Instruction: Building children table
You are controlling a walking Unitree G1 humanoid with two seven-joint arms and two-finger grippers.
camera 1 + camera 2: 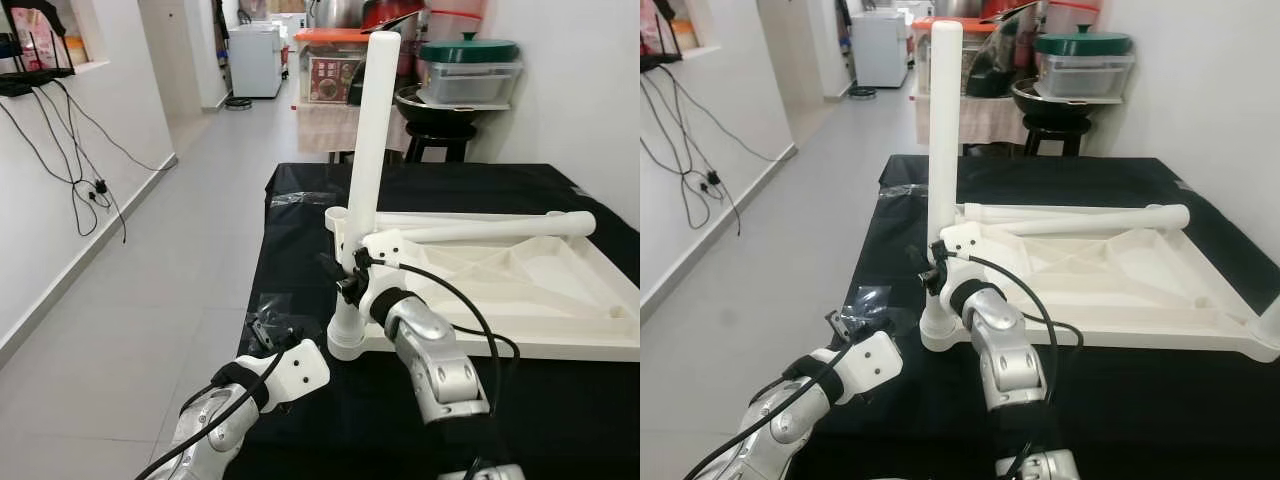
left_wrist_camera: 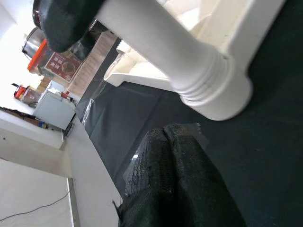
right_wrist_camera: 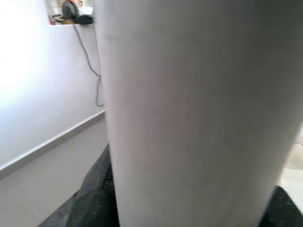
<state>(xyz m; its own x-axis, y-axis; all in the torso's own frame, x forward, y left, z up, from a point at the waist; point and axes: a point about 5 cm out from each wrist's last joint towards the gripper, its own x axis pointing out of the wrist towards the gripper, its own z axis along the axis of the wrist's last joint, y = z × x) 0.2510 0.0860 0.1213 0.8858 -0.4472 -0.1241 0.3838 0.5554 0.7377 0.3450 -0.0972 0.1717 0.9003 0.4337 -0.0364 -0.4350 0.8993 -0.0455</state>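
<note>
A: While the upright white leg [image 1: 372, 130] is held by the right gripper [image 1: 348, 272], what is seen of the rest?

B: The leg is seated in the corner socket [image 1: 346, 340] of the upturned white tabletop [image 1: 520, 290], which lies on the black-covered table [image 1: 560, 420]. The right gripper is pinched on the leg low down, a little above the socket. A second leg [image 1: 500, 227] is laid flat across the tabletop, near its far edge.

A: And the left gripper?

B: The left gripper [image 2: 175, 175] is kept low over the black cloth, just beside the socket but apart from it. Its fingers are pressed together and nothing is held between them.

A: What could go wrong from here?

B: The thread at the foot of the leg is seen in the left wrist view, so it is judged that the leg is perhaps not fully screwed in. If the leg is turned while tilted, the thread could be crossed and jammed. The tabletop is not held down by anything, so it could be dragged or turned on the cloth by the twisting. If the grip is released too early, the tall leg could lean out of the socket and fall toward the table edge.
</note>
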